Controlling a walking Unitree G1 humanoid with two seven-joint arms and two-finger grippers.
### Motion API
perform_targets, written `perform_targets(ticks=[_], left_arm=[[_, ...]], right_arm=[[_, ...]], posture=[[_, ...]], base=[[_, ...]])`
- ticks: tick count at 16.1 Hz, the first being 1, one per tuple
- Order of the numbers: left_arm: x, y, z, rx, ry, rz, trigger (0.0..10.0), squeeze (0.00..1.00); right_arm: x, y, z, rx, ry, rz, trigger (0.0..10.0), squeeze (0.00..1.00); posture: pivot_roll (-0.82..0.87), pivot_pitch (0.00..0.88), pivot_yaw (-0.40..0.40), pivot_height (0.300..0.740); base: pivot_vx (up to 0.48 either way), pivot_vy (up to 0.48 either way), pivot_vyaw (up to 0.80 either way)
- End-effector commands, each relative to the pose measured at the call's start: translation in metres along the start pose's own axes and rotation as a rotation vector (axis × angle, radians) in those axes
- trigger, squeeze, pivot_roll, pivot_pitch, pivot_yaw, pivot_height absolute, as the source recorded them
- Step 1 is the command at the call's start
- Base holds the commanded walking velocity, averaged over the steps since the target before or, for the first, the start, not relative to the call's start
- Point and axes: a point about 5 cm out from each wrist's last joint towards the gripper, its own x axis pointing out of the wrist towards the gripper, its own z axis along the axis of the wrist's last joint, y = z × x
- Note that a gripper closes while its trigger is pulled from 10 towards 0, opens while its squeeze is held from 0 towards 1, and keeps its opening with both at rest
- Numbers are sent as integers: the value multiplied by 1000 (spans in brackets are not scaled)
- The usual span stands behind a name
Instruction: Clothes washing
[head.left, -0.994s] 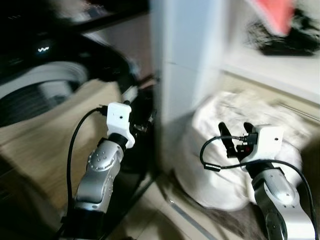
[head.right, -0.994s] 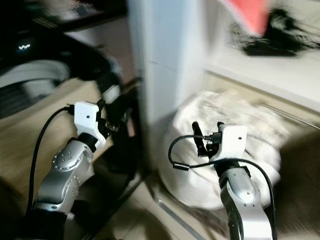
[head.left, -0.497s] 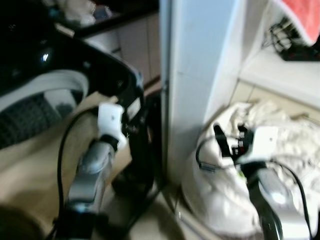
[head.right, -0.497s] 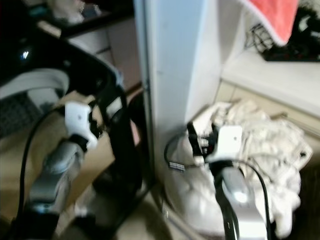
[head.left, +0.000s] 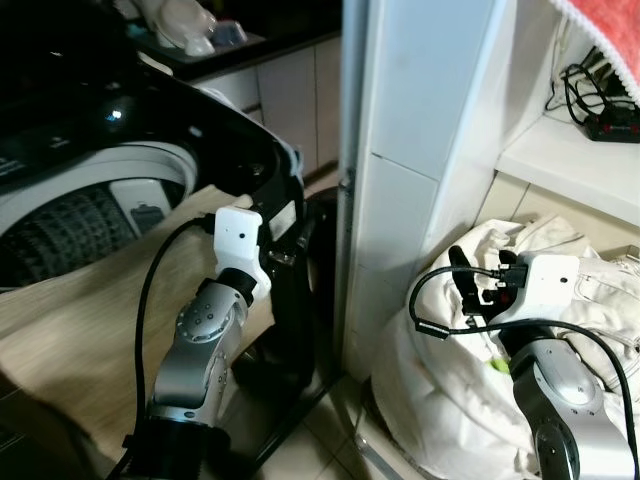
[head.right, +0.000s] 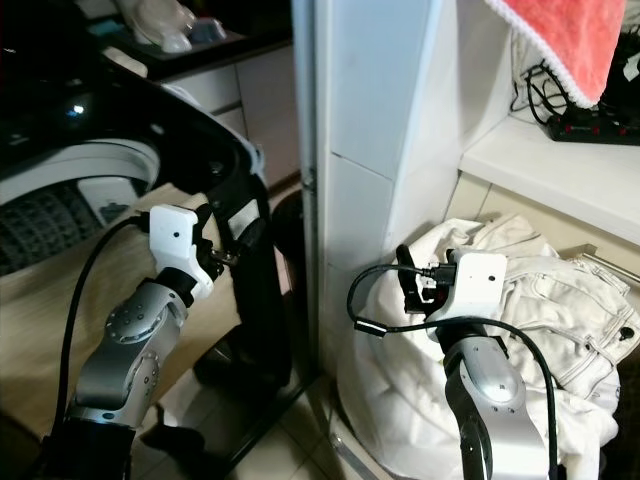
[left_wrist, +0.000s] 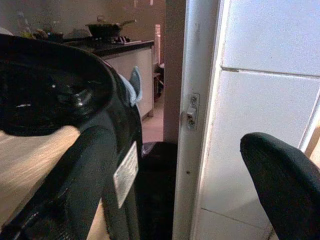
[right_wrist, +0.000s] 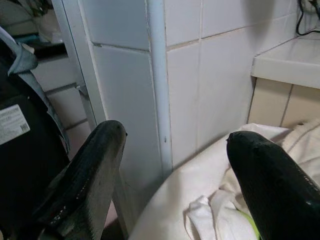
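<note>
1. Standing in a tiled laundry corner, with a white tiled pillar (head.left: 420, 150) rising between the two arms and a pale floor (head.right: 300, 440) below.
2. Holding the left gripper (left_wrist: 175, 165) up beside the open black washing machine (head.left: 120, 130), fingers (left_wrist: 280, 185) spread wide apart and gripping nothing.
3. Looking along that gripper toward the machine's dark rim, a white label (left_wrist: 125, 172) on its side, and a metal door frame (left_wrist: 192, 115) just past the fingers.
4. Holding the right gripper (right_wrist: 175, 170) on the far side of the pillar, its fingers (right_wrist: 90, 175) likewise parted and empty.
5. Hovering just above white clothes (head.right: 540, 300) in a large white cloth bag against the pillar's foot, directly beneath and ahead of the right gripper.
6. Showing a white ledge (head.left: 580, 165) above and beyond the right gripper, carrying a black power strip (head.left: 610, 125), with a red towel (head.right: 560, 40) hanging over it.
7. Showing a dark kitchen counter (head.left: 220, 45) well beyond the left gripper.
</note>
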Motion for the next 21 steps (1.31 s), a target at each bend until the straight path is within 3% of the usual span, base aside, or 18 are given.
perform_targets(ticks=[1, 2, 3, 5, 8, 11, 12, 15, 16, 19, 20, 21], left_arm=[[1, -2, -2, 4, 20, -7, 10000, 0], [1, -2, -3, 13, 26, -12, 10000, 0], [3, -2, -2, 31, 26, -23, 10000, 0], [6, -2, 0, 38, 28, -56, 10000, 0], [7, -13, 5, 47, 39, -224, 10000, 0], [3, -26, 10, 62, 22, -385, 10000, 0], [-8, -40, 17, 37, 22, -586, 10000, 0], [-15, -44, 22, 71, -2, -678, 10000, 0], [-19, -46, 28, 24, -30, -707, 10000, 0], [-26, -49, 30, 10, 8, -784, 10000, 0], [-30, -51, 30, -1, 32, -831, 10000, 0], [-32, -51, 30, -5, 43, -847, 10000, 0]], right_arm=[[8, -21, 4, -44, 23, -105, 10000, 0], [10, -26, 4, -49, 36, -131, 10000, 259], [19, -38, 1, -60, 101, -143, 10000, 1000], [27, -46, -3, -116, 196, -100, 10000, 1000], [43, -75, -11, -178, 375, -101, 10000, 1000], [56, -104, -18, -208, 492, -240, 10000, 1000], [60, -126, -30, -83, 552, -387, 10000, 1000], [61, -130, -40, -16, 577, -413, 10000, 1000], [59, -135, -50, -53, 613, -456, 10000, 1000], [54, -143, -57, -85, 685, -537, 10000, 1000], [50, -141, -66, -81, 750, -527, 10000, 133], [50, -141, -68, -70, 751, -518, 10000, 133]], posture=[[-151, 0, 52, 740], [-151, 0, 52, 740], [-149, 0, 51, 740], [-146, 0, 47, 740], [-147, 0, 54, 740], [-143, 0, 59, 740], [-132, 0, 53, 740], [-121, 0, 59, 740], [-114, 0, 67, 740], [-101, 0, 61, 740], [-93, 0, 64, 740], [-91, 0, 65, 740]], base=[[0, 0, 0], [0, 0, 0], [0, 0, 0], [0, 0, 0], [0, 0, 0], [0, 0, 0], [0, 0, 0], [0, 0, 0], [0, 0, 0], [0, 0, 0], [0, 0, 0], [0, 0, 0]])
